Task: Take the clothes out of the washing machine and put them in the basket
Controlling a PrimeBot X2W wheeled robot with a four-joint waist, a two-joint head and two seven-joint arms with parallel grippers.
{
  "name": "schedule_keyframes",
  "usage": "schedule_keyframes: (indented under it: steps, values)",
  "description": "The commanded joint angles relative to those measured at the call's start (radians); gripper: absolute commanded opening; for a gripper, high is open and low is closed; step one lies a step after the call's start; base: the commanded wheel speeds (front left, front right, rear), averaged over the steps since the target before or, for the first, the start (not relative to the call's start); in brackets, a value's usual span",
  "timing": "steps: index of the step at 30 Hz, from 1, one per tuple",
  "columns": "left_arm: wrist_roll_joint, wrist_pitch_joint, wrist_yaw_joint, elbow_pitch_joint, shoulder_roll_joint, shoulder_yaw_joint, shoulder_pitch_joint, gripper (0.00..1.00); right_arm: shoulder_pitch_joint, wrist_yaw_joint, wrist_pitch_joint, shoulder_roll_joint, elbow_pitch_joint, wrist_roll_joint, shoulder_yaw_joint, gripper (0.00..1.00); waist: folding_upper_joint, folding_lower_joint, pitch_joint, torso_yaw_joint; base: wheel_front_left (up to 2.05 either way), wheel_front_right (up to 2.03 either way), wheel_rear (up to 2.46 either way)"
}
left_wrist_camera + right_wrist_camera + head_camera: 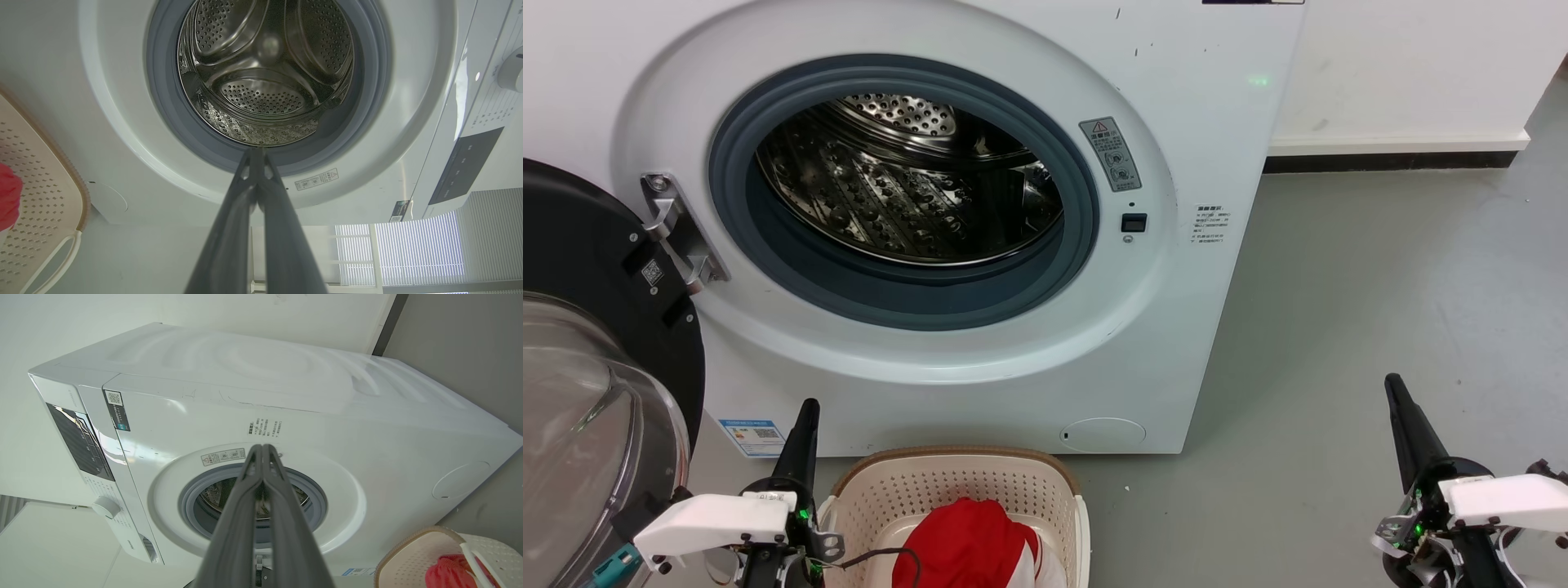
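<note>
The washing machine [1192,147] stands with its door [596,343] swung open to the left, and its steel drum [907,188] shows no fabric inside. The clothes [972,543], red with white panels, lie bunched in the cream basket [947,482] on the floor in front of the washer. My left gripper [805,408] is shut, its fingers pointing up just left of the basket, holding nothing. My right gripper [1392,384] is shut and empty over the floor at the lower right. The left wrist view has the drum [261,81] and a corner of the basket [45,179].
Grey floor [1380,310] spreads to the right of the washer, up to a white wall with a dark skirting strip [1388,159]. The open glass door takes up the lower left. In the right wrist view the basket [412,555] sits at the bottom right.
</note>
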Motion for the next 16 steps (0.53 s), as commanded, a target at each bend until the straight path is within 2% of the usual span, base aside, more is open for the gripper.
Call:
schedule_keyframes:
  steps: [1,16]
  values:
    - [-0.025,0.008,-0.008,0.002,-0.001,0.005,-0.016,0.00,-0.019,0.000,0.006,0.000,0.004,0.026,-0.004,0.00,0.0000,0.0000,0.000,0.000,0.00,0.00,0.00]
    - [-0.132,0.035,-0.023,0.013,-0.002,0.011,-0.033,0.00,-0.036,0.000,0.036,0.003,0.023,0.127,-0.014,0.00,0.0000,0.0000,0.002,0.004,0.00,0.00,0.00]
